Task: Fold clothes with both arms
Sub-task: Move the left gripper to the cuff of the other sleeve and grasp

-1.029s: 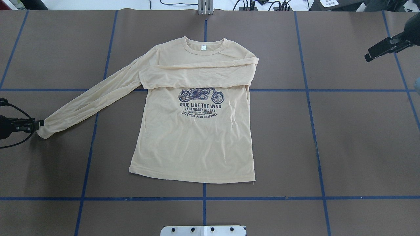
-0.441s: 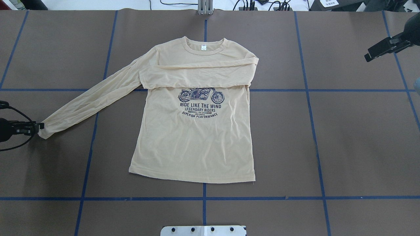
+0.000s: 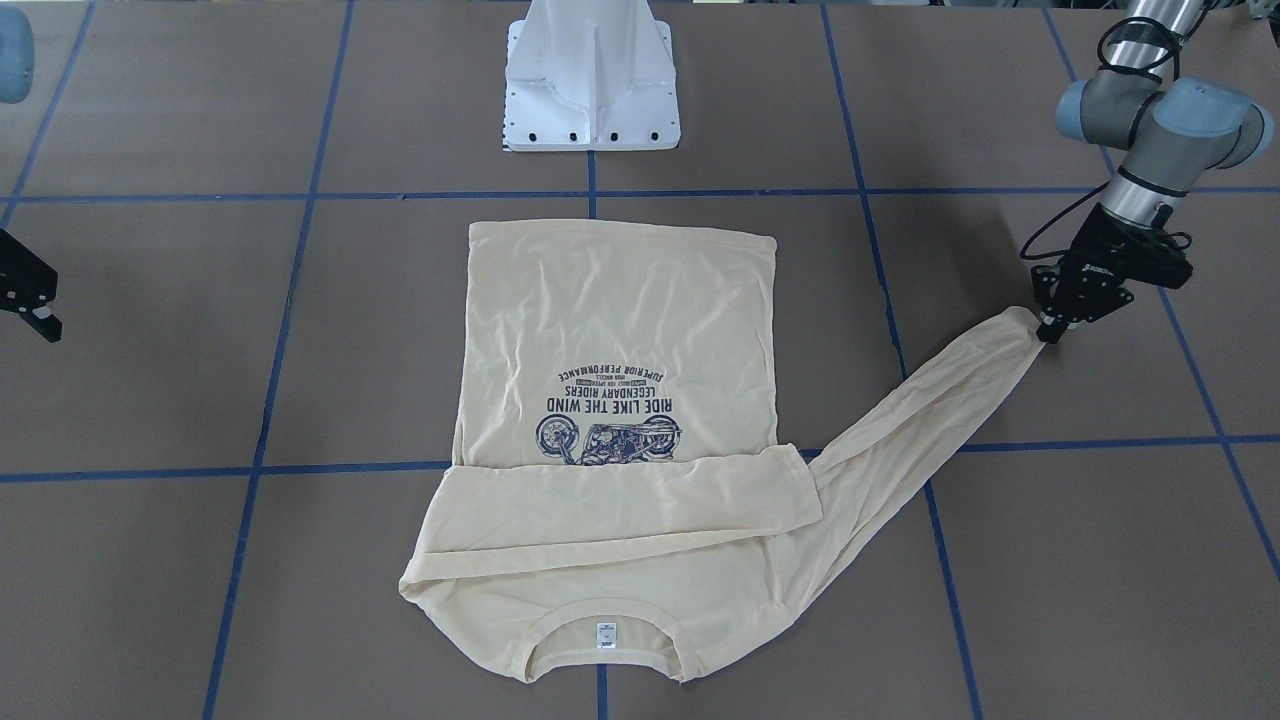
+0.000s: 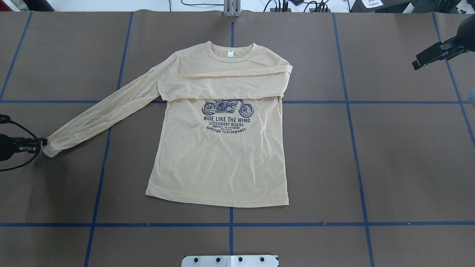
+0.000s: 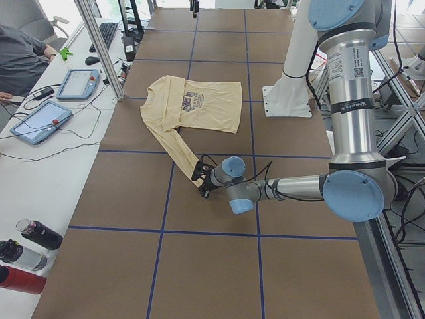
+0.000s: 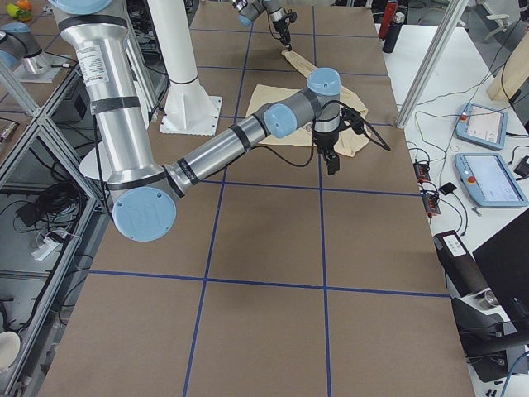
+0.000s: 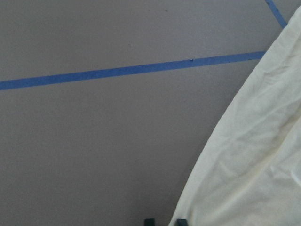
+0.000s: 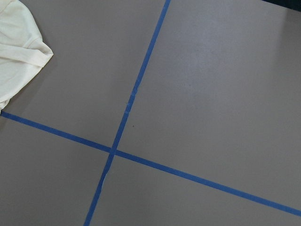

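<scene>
My left arm [image 5: 299, 188] reaches out low and level, left gripper [image 4: 44, 141] at the end of the outstretched sleeve [image 4: 104, 111] of the shirt [image 4: 219, 163]. Wrist view cuts off all but the fingertips [image 7: 149, 221]: narrow gap, cloth edge at one; clamped or not, can't tell. Shirt lies flat, print up, other sleeve [image 4: 222, 87] folded across the chest. Right gripper [image 4: 417, 63] hangs well clear of the shirt's opposite side; jaws unreadable.

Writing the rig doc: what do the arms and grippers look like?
Both arms, left arm and right arm, are silver-grey tubes with light-blue joint caps and small white labels. Black cables run to the wrists. The left gripper and right gripper are black, two-fingered.
</scene>
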